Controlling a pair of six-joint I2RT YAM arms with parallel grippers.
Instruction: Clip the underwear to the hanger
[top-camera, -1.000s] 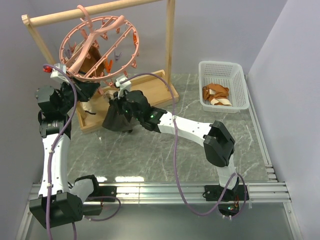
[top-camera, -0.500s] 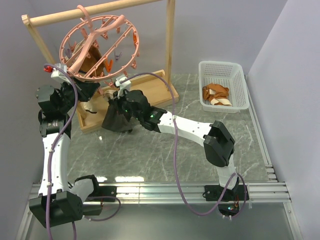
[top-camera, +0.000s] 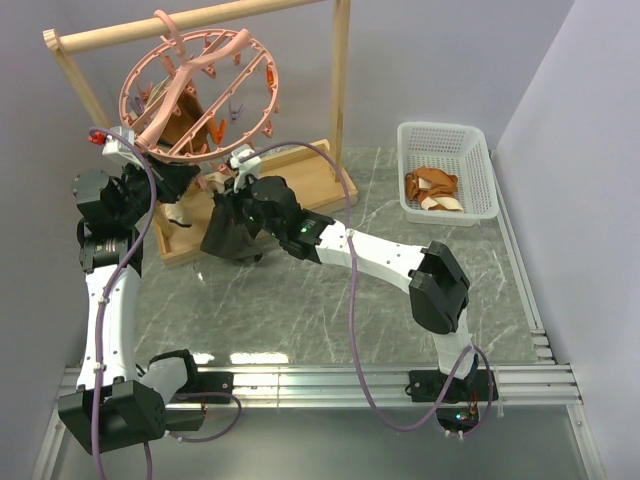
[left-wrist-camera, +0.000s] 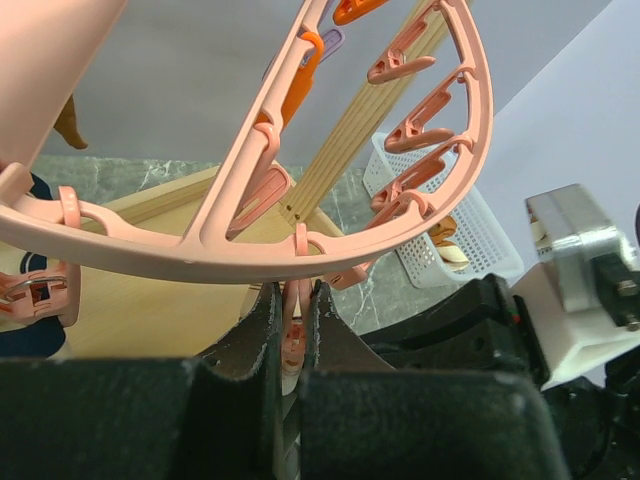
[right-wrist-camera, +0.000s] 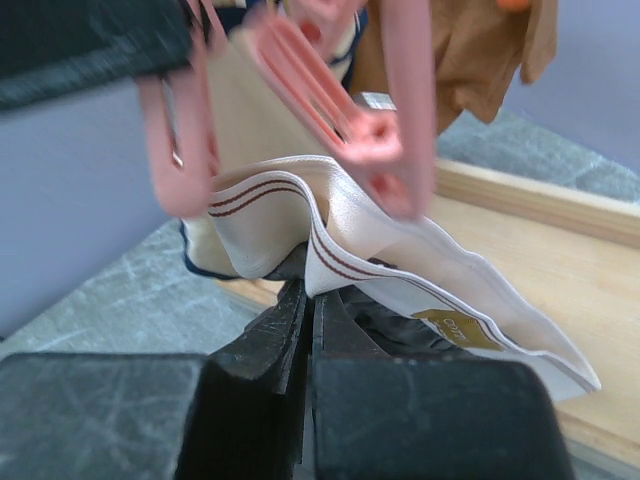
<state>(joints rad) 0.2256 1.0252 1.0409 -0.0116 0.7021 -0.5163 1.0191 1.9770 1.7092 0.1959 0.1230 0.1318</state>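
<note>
Two grips are set at once; the left jaws are pressed together on a small pink clip (left-wrist-camera: 292, 335) just under the near rim of the hanger (top-camera: 185, 90), and the right jaws are clamped on the pale waistband of the underwear (right-wrist-camera: 350, 225); the garment hangs in a dark bunch directly below the hanger, its band raised to just beneath the clips.

Feeding the band into a clip mouth looks like the step in hand. To do it well, the left squeeze should hold the mouth fully wide while the right arm lifts the folded band straight up between the prongs, deep enough that both layers get bitten. The left squeeze should ease off first; the right should let go only once the clip carries the weight. Because the hanger swings from its hook, the push wants to be gentle.

Room is tight under the hanger; neighbouring clips crowd both sides and a tan cloth (right-wrist-camera: 470, 50) hangs just behind. The wooden rack (top-camera: 340, 90) has its upright to the right of the hanger and its base board below it; the freest way out is towards the bare table (top-camera: 300, 300) on the hanger's near side. The white basket (top-camera: 480, 170) sits well to its right.
</note>
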